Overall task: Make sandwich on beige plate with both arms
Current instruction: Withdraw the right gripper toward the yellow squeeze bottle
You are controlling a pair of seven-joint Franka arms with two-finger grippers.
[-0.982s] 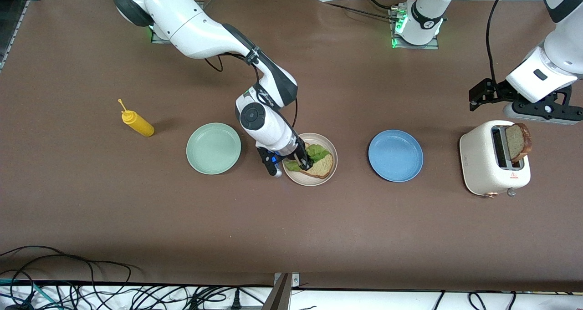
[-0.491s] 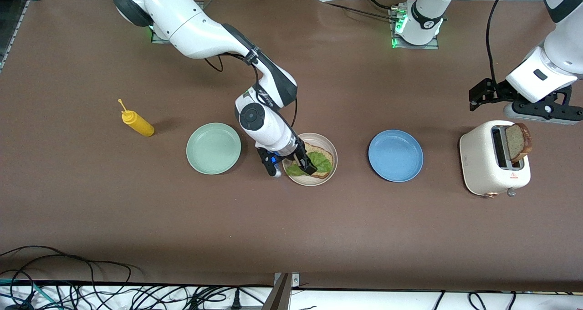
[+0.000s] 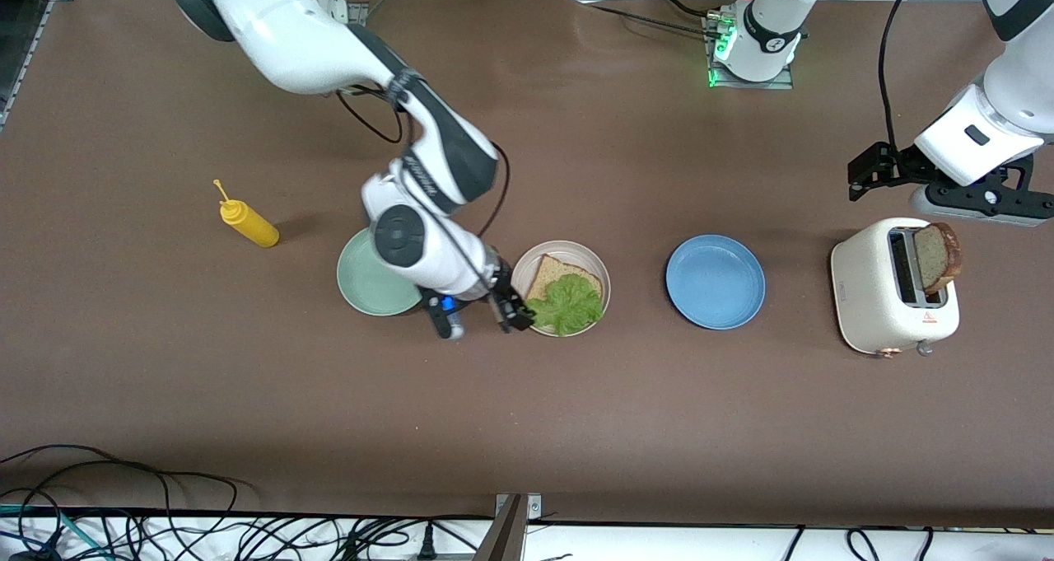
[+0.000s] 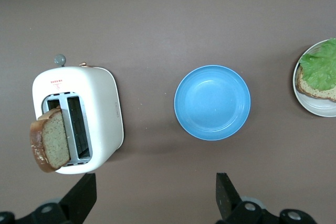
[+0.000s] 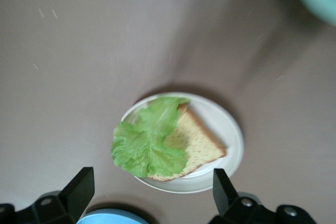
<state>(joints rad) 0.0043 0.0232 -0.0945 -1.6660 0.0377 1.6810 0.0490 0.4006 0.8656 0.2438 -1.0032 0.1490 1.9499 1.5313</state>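
On the beige plate (image 3: 599,269), limp lettuce (image 3: 568,304) covers one slice; with both grippers' jaws spread and empty, the toaster's (image 3: 873,297) light, crumbly slice (image 3: 939,258) is best pinched gently by its crust

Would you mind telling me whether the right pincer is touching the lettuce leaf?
Apart. The right wrist view shows the open right pincer raised above the lettuce leaf, clear of it.

A robotics lab: bolted arm bases (image 3: 753,38) and loose cables (image 3: 206,528).

No text is readable; the toaster (image 3: 894,287) bears only an illegible red mark.
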